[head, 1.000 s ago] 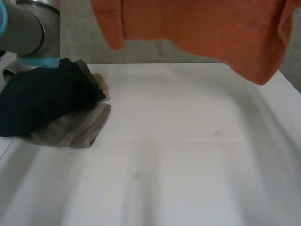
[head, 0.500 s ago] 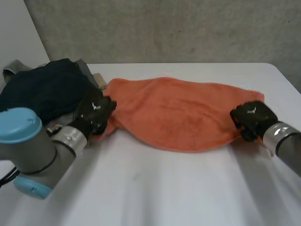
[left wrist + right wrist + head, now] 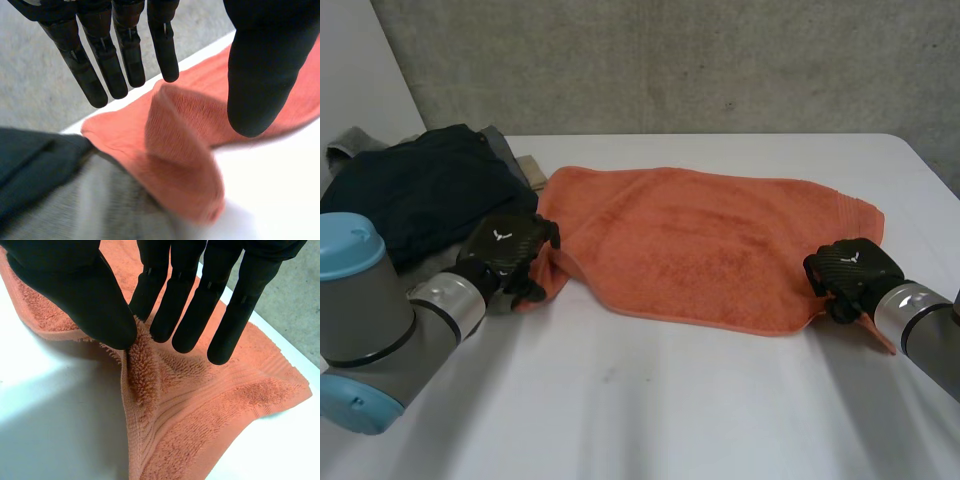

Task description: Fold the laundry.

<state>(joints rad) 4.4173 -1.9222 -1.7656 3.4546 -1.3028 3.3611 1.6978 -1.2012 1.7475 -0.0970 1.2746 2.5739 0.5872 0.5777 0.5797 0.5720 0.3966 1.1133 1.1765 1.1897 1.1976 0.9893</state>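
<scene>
You have one towel [image 3: 710,245] spread between two hands on the table [image 3: 670,410]. Left hand [image 3: 505,250] is wide open, a towel corner bunched under its straight fingers. Right hand [image 3: 850,272] pinches the opposite corner. One clothes pile [image 3: 415,195] sits beside the left hand.

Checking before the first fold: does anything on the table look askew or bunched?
Yes. The towel is not flat: its end by the left hand is rumpled into a raised fold and lies against the clothes pile, and the corner pinched in the right hand stands up in a ridge.
</scene>
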